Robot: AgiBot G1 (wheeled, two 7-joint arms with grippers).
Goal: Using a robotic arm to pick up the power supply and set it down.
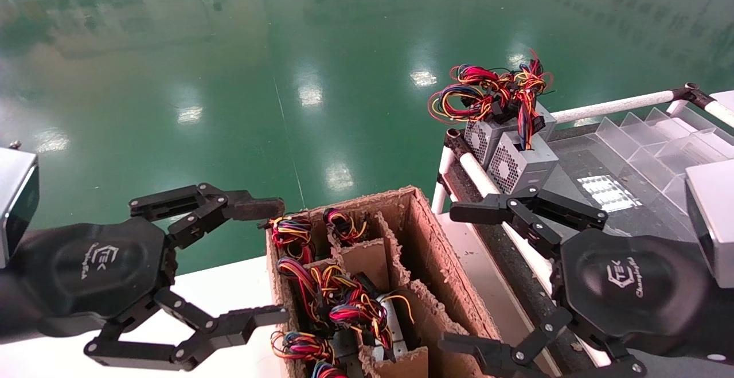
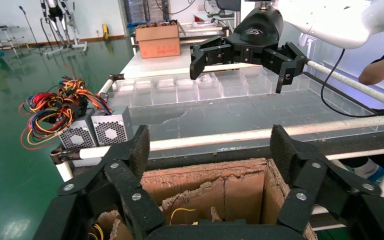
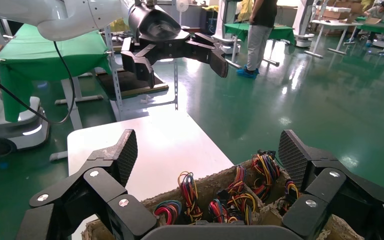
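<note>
The power supply (image 1: 524, 160) (image 2: 111, 131), a small grey box with a round fan grille and a narrow red, yellow and orange wire bundle, stands at the far corner of the black worktop. A second grey box (image 1: 486, 134) touches it. My right gripper (image 1: 456, 277) (image 3: 210, 150) (image 2: 240, 70) hangs open and empty just short of the power supply, between it and the cardboard box. My left gripper (image 1: 269, 260) (image 2: 211, 145) (image 3: 180, 65) is open and empty at the carton's left side.
A cardboard box (image 1: 436, 252) (image 2: 205, 172) (image 3: 200, 182) with dividers holds several more units with coloured wire bundles (image 1: 338, 297). A white tube rail (image 1: 608, 105) edges the worktop. Clear plastic dividers (image 1: 648, 148) stand at the back right. A white table (image 3: 150, 145) lies left of the carton.
</note>
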